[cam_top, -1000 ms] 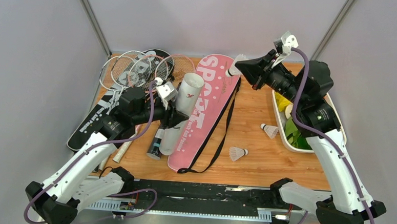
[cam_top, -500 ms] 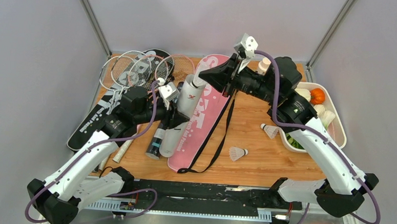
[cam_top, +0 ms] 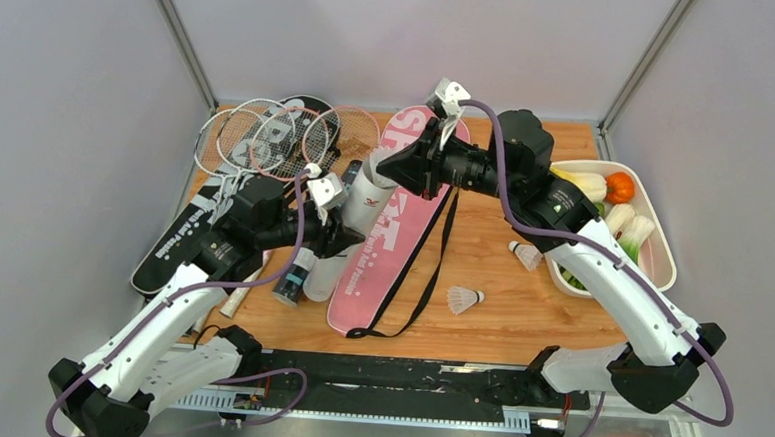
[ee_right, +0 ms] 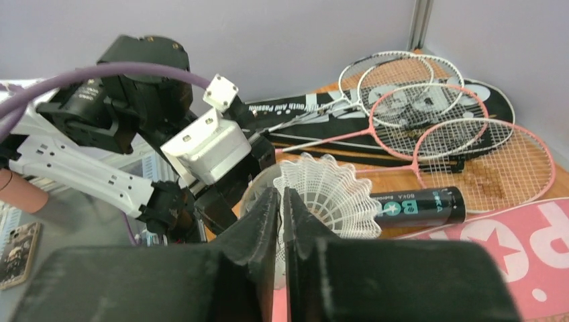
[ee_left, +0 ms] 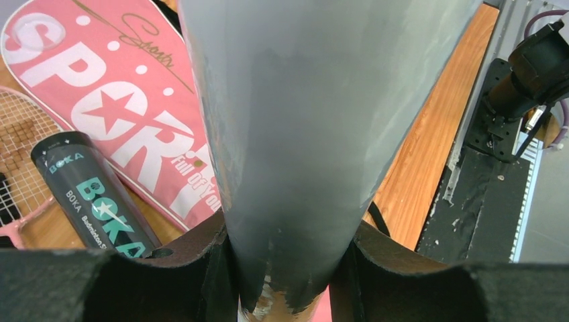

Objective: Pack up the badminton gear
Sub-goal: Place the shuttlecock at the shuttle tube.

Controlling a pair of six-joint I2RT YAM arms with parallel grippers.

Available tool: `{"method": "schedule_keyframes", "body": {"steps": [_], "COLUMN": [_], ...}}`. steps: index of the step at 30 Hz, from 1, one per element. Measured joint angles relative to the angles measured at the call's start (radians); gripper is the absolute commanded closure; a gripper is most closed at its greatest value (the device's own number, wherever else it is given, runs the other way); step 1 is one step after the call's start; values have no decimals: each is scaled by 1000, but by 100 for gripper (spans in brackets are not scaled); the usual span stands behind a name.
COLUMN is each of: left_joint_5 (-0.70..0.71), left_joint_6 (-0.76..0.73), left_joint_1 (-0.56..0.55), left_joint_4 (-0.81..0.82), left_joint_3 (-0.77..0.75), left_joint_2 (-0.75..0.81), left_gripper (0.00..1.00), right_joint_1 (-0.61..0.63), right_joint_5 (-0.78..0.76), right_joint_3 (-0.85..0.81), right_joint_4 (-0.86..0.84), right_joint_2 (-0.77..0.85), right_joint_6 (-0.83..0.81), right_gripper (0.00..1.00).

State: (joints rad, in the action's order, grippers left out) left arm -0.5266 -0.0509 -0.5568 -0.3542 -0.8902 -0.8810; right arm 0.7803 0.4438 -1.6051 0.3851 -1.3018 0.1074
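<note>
The left end effector [ee_left: 285,268] clamps the long white tube [ee_left: 302,100], its mouth tilted toward one o'clock, so the right end effector [ee_right: 282,194], pinching a white feather shuttlecock [ee_right: 329,191], can feed it in.

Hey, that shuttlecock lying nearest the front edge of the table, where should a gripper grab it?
Probably from above, pinching the narrow neck by the cork. The shuttlecock lies on its side on the table, narrow end pointing right, and the feather skirt is wide and fragile.
</note>
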Motion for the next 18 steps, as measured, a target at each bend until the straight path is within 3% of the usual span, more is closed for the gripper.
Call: {"method": "schedule_keyframes", "body": {"steps": [6, 13, 18], "left_joint_5": [-8, -11, -11], "left_joint_6": [-19, -19, -18], "left_joint_1": [0, 0, 0], "left_joint_4": [23, 64, 83], "left_joint_3": [2, 14, 26], "left_joint_2": [5, 5, 5], "left_gripper": [74, 74, 74], "right_joint_1": [0, 0, 0], "right_joint_5": [13, -39, -72], "right_joint_3": [4, 4, 4], "right_joint_4": [41, 47, 42], "right_joint_2": [-4, 16, 56], "right_joint_6": [25, 76, 107], "right_gripper": [62, 55, 44]}}
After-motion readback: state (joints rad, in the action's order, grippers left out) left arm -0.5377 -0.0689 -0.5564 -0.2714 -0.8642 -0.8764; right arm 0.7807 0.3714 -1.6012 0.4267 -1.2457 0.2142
